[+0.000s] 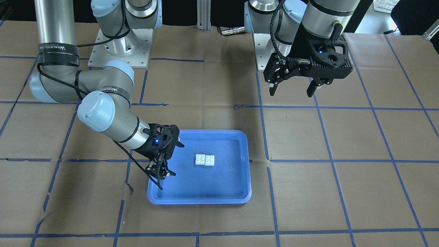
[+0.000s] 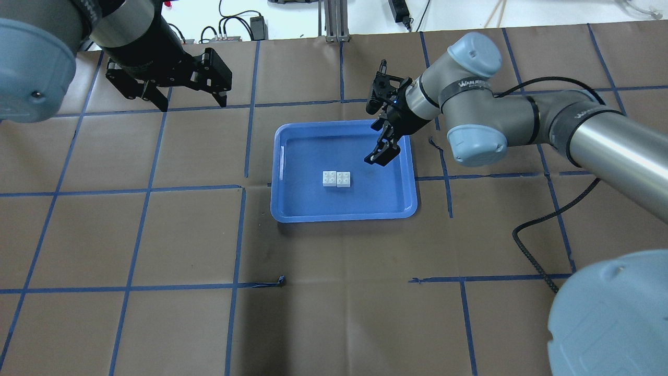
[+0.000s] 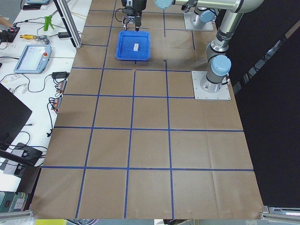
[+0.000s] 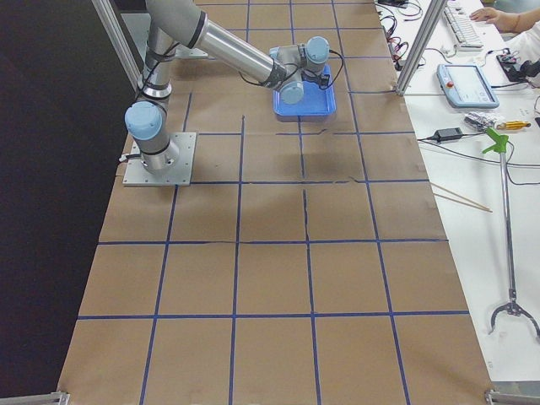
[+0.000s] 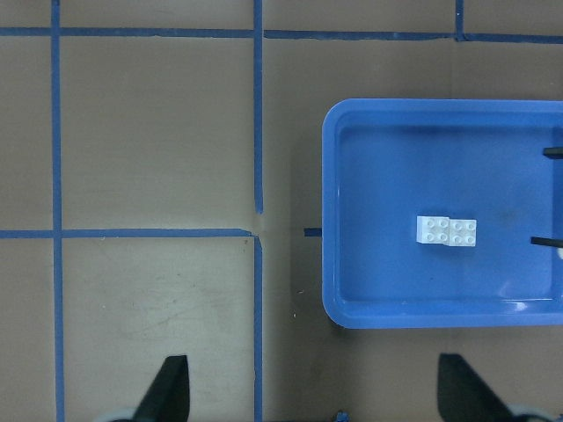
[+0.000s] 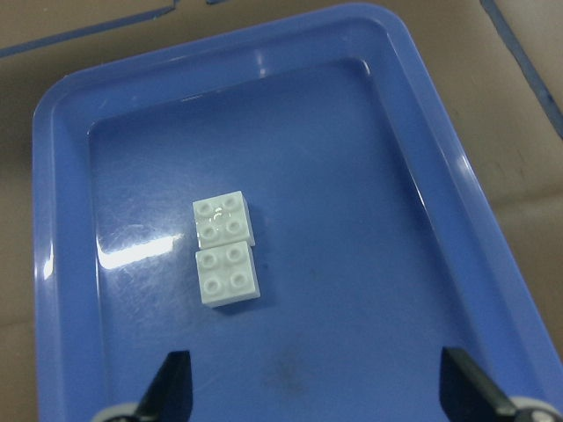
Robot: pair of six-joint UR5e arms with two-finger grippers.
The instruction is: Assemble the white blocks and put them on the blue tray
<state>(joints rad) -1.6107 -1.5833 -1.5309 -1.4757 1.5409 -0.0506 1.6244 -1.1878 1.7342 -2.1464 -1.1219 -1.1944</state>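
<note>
Spread-jawed right gripper (image 2: 382, 155) overhangs blue tray (image 2: 344, 216) holding touching white blocks (image 2: 336, 179); left gripper (image 2: 193, 104) gapes.

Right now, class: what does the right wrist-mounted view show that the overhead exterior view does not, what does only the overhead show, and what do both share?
Only the wrist view: a close look at the two small white square plastic bricks, enough to count four round studs on each. They lie side by side, studs up.
Only the overhead view: both arms, the left gripper open above bare brown paper, and the right gripper over the tray's right side.
Shared: the shallow rectangular blue plastic tray with the bricks on its floor.
</note>
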